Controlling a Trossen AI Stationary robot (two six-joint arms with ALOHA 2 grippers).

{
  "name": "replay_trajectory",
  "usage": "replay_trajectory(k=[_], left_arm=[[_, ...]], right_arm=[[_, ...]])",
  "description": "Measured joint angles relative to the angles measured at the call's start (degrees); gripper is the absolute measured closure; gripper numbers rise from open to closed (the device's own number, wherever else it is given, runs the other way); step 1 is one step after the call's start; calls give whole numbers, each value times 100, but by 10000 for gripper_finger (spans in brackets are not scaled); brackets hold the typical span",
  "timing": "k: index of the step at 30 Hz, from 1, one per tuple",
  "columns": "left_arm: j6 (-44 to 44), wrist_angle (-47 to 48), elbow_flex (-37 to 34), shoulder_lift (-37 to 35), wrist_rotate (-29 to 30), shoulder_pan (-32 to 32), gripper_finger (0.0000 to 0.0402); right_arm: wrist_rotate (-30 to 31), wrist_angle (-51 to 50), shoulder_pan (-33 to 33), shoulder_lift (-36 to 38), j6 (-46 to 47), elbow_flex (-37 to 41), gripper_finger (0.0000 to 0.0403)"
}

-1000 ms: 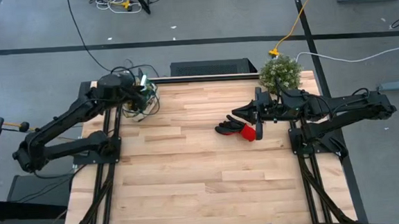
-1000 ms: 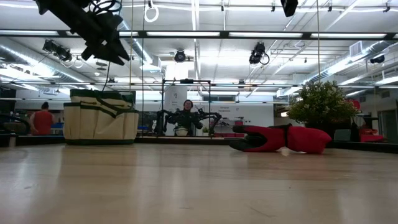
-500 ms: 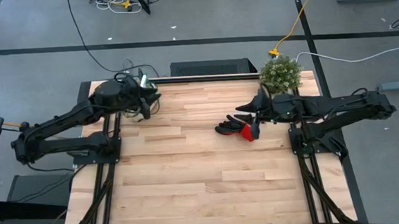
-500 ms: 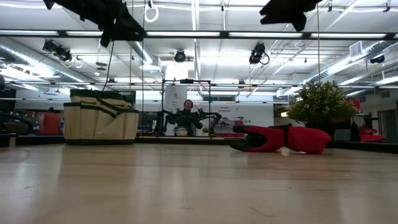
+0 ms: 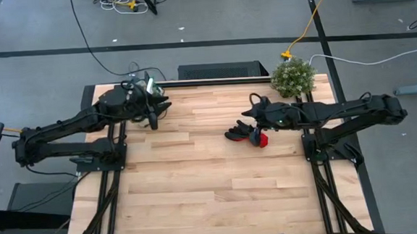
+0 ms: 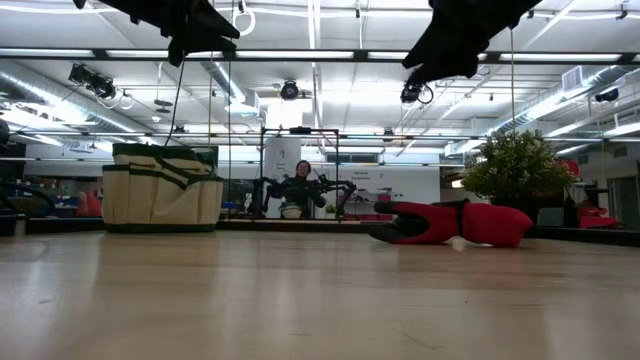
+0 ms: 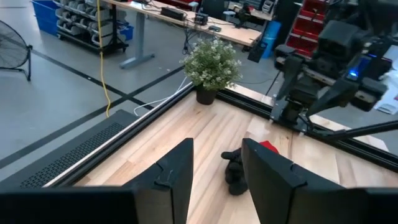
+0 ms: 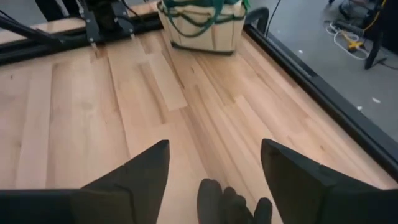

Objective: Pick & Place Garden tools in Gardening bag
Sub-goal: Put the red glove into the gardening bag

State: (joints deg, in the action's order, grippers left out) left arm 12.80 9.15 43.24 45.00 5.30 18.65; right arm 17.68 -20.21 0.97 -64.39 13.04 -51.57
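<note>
The black-and-red gloves [image 5: 246, 135] lie flat on the wooden table, right of its middle; they also show in the low view [image 6: 450, 222]. My right gripper [image 8: 214, 180] hovers open above them, and the gloves' black fingertips [image 8: 230, 202] show below the gap between its fingers. It touches nothing. The beige gardening bag [image 6: 160, 190] with green trim stands on its base at the far left corner [image 8: 202, 22]. My left gripper [image 7: 217, 180] hangs above the bag, open, with nothing between its fingers.
A bushy green plant [image 5: 293, 75] stands in a pot at the far right corner, just behind the gloves. Bare wood [image 5: 213, 189] fills the middle and near side of the table. People and benches show in the room beyond the far edge.
My right gripper has come lower over the gloves and opened. The gloves lie where they were. My left gripper has risen a little above the bag and drifted slightly toward the table's right.
</note>
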Motion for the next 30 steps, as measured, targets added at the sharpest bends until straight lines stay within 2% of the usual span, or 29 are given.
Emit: replay_trajectory(k=[5,24,30], left_arm=[[0,-8,0,25,2,-124,260],[-223,-288,-7,423,133,-648,260],[-223,-688,0,669,57,-902,260]], right_arm=[[-226,19,-134,-258,4,0,135],[-220,-324,-229,-999,-154,-2,140],[-222,-562,-227,-1334,-358,-2,140]])
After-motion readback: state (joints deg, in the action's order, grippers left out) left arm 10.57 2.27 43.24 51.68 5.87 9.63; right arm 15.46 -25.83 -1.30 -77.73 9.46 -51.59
